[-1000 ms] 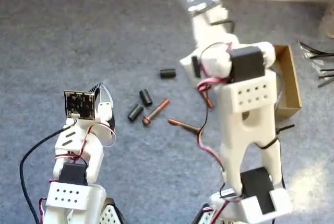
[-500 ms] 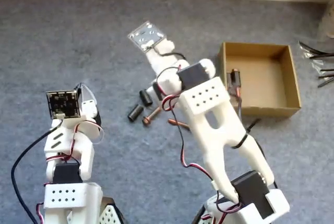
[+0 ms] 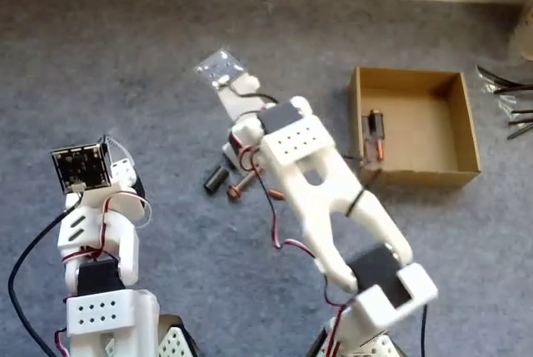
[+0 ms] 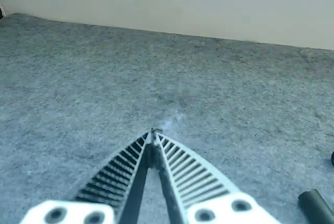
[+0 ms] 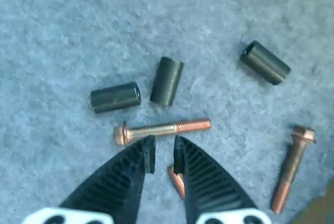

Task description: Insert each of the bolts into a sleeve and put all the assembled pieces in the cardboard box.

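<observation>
At the left, the left gripper [image 4: 153, 135] is held clenched and empty over the carpet [image 4: 209, 78]. In the middle, three sleeves [image 5: 167, 81] and three bolts [image 5: 163, 129] are counted lying loose and unjoined, one bolt partly hidden beneath the right gripper [image 5: 164, 146], whose jaws are slightly parted around nothing. At the right, one assembled piece [image 3: 374, 134] is seen inside the cardboard box [image 3: 416, 177], so the task is judged about a quarter done, three pairs left to join and box.

arms [image 3: 333, 199]: white shells | motors [image 3: 379, 267]: black | cables [image 3: 276, 220]: red, black | jaws: ribbed
</observation>
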Controlling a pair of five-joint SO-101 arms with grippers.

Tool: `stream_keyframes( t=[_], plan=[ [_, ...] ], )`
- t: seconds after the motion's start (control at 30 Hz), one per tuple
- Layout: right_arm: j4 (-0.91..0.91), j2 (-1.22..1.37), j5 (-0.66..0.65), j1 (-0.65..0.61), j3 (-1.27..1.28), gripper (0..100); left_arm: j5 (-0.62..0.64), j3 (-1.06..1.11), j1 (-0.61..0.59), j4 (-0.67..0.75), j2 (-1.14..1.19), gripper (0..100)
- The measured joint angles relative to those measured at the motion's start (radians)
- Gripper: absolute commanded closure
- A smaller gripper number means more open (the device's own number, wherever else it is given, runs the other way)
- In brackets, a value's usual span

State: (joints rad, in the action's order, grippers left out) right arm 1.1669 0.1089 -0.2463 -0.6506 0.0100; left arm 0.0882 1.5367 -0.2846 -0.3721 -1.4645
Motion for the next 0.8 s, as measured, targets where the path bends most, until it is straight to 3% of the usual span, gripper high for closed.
stream_keyframes(
  t=[0.3, 0.5, 0.8],
  plan=[
    [0.138, 0.282, 0.043, -0.054, -0.322, 93.5, 0.0, 0.0, -0.084, 0.0, 0.0, 100],
    [0.284, 0.485, 0.074, -0.06, -0.592, 83.5, 0.0, 0.0, -0.094, 0.0, 0.0, 100],
    [0.405, 0.698, 0.074, -0.063, -0.879, 83.2, 0.0, 0.0, -0.094, 0.0, 0.0, 100]
  ],
)
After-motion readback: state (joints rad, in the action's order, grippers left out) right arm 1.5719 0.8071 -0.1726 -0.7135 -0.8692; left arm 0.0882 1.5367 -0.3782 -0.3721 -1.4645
